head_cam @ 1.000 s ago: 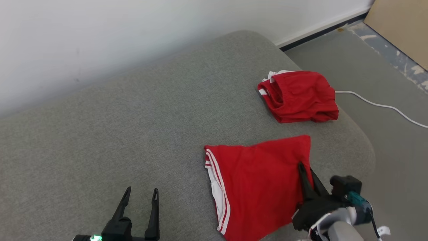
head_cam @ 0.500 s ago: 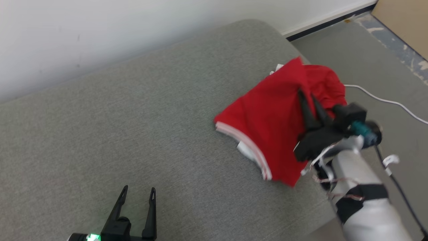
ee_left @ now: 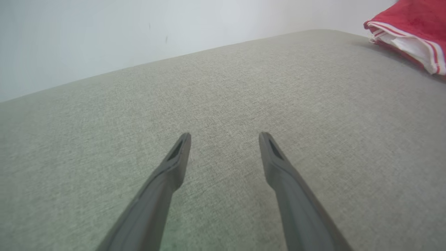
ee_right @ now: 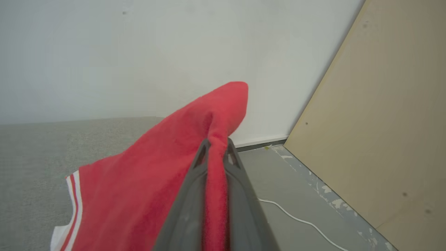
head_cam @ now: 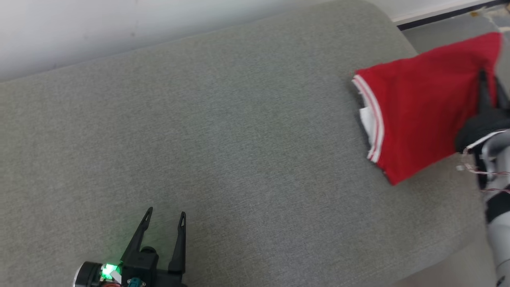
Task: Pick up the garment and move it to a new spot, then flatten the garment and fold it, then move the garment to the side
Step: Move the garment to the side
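Right tool (ee_right: 216,143) clamps red garment (ee_right: 146,174), cloth hanging to its left.

Left gripper (head_cam: 166,211) wide; right gripper (ee_right: 217,141) seemingly tight.

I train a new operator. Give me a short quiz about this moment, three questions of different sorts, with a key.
1. True or false: the left gripper is shut on the red garment.
2. What does the right gripper hold? A) a cup B) the red garment C) nothing
3. Which colour are the stripes along the garment's hem?
Key: 1 false, it is open and empty; 2 B; 3 white.
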Robot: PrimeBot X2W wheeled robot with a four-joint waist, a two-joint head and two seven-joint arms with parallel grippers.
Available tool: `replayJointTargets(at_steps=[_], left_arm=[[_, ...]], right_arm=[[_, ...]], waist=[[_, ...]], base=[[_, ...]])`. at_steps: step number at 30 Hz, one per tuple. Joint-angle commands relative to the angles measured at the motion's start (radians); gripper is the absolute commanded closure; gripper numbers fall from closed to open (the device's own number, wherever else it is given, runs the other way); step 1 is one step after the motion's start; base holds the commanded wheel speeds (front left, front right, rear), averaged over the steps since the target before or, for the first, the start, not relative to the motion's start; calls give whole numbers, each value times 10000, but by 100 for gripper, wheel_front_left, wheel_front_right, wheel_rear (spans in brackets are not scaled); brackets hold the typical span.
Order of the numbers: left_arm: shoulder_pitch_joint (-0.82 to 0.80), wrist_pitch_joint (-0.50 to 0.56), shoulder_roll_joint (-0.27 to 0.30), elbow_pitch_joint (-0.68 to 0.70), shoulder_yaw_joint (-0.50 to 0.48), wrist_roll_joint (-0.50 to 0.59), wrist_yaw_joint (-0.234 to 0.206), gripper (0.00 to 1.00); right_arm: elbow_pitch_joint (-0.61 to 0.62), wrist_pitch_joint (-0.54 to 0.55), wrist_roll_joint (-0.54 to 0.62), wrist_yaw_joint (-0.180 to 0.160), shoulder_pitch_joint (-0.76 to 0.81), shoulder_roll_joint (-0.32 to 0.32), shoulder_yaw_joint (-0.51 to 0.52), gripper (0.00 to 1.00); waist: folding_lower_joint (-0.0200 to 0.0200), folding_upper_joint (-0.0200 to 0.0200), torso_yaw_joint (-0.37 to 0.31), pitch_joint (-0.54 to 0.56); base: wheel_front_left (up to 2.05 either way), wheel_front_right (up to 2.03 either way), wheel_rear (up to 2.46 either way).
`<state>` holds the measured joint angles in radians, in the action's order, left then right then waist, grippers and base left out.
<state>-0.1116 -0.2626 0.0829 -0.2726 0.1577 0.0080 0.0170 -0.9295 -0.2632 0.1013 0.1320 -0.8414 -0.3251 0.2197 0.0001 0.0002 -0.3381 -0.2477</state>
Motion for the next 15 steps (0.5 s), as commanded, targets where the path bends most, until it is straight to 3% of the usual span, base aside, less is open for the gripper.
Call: replayJointTargets(at_steps=[1,3,4,7,10,15], left_arm=[[-195,-29,54,-30,41,64,-64,0],[-174,-29,109,-76,36,36,-99,0],[-196,-29,136,-98,43,24,-125,0],[-241,-29,173,-143,44,-23,-181,0],[-243,-29,189,-174,31,-74,-246,0],[-214,-29,158,-195,-13,-175,-347,0]], right_arm=[[-29,-4,337,-28,-168,-195,434,100],[19,-4,925,-28,-201,-333,1195,53],[177,-4,1157,-28,-231,-326,1539,0],[813,-1,1640,-28,-198,-23,2360,0],[1549,-1,1702,-28,-71,273,2557,0],[2569,0,996,-28,413,961,1487,0]], waist=[[-1,-2,347,-280],[-1,-2,429,-329],[-1,-2,457,-360],[-1,-2,500,-407],[-1,-2,503,-414],[-1,-2,484,-305]], base=[[0,0,0],[0,0,0],[0,0,0],[0,0,0],[0,0,0],[0,0,0]])
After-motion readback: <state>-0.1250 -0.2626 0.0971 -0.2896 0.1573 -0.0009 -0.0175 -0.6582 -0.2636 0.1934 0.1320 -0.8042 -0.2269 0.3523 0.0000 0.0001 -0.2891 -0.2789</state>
